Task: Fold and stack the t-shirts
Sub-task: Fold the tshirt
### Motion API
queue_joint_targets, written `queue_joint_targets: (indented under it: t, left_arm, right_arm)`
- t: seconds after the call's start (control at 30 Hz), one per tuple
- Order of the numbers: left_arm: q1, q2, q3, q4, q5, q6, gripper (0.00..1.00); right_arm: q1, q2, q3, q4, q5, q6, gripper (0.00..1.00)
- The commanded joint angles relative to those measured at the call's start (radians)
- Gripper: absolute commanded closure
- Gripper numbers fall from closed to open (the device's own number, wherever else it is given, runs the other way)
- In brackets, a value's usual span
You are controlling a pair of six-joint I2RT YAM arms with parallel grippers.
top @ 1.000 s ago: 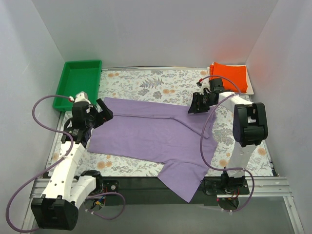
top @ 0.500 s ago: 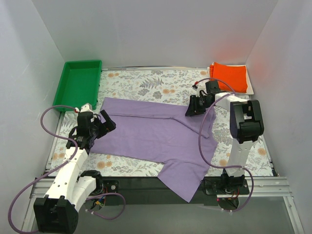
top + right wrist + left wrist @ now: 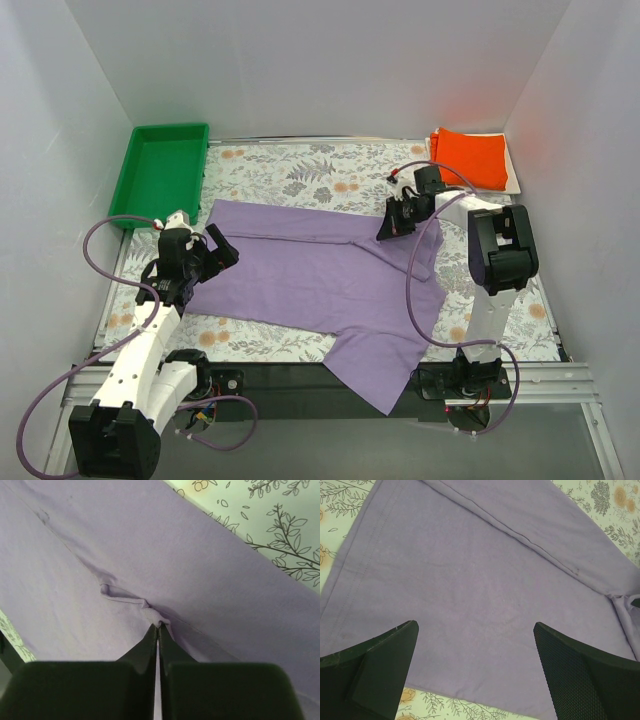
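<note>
A lavender t-shirt (image 3: 320,275) lies spread across the floral table, one part hanging over the near edge. My right gripper (image 3: 385,232) is shut on a pinched fold of the shirt (image 3: 150,607) near its upper right part. My left gripper (image 3: 215,250) is open and empty, just above the shirt's left edge; the cloth (image 3: 470,595) fills its wrist view between the fingers (image 3: 380,655). A bright orange folded t-shirt (image 3: 470,156) lies on a whitish folded one (image 3: 514,182) at the back right corner.
A green plastic tray (image 3: 160,172) sits at the back left, on the table's edge. White walls close in the left, back and right sides. The black front rail (image 3: 300,375) runs along the near edge.
My left gripper came down and slightly toward the near side, still above the shirt's left edge. My right gripper shifted a little left and closed on the cloth.
</note>
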State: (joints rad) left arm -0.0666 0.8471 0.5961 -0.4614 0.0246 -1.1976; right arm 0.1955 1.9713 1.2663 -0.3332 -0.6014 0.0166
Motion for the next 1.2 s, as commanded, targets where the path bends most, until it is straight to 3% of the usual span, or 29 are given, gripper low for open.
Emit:
queue_joint_targets:
  t: [0.0,0.37,0.57,0.67,0.77,0.9,1.03,1.17]
  left_arm:
    - [0.002,-0.011,-0.005,0.024,0.008,0.003,0.07]
    - [0.002,-0.016,-0.009,0.024,0.005,0.003,0.07]
    - [0.002,-0.017,-0.01,0.026,0.003,0.001,0.07]
    - [0.002,-0.017,-0.012,0.027,0.003,0.0,0.07]
    - [0.002,-0.019,-0.012,0.029,0.003,0.0,0.07]
    - [0.002,-0.017,-0.012,0.027,0.003,0.0,0.07]
    - [0.002,-0.007,-0.009,0.029,0.006,0.001,0.07]
    - [0.002,0.053,0.034,0.043,0.005,0.016,0.07]
  right_arm:
    - [0.018,-0.061,-0.016,0.008,0.014,-0.012,0.99]
    - [0.117,-0.239,-0.148,-0.024,0.189,0.091,0.99]
    - [0.198,-0.258,-0.214,-0.032,0.164,0.16,0.99]
    - [0.248,-0.246,-0.225,-0.04,0.125,0.174,0.94]
    - [0.286,-0.245,-0.22,-0.067,0.095,0.178,0.73]
    - [0.302,-0.281,-0.202,-0.113,0.115,0.155,0.61]
    - [0.282,-0.337,-0.156,-0.165,0.276,0.135,0.57]
    - [0.146,-0.391,-0.131,-0.159,0.443,0.201,0.5]
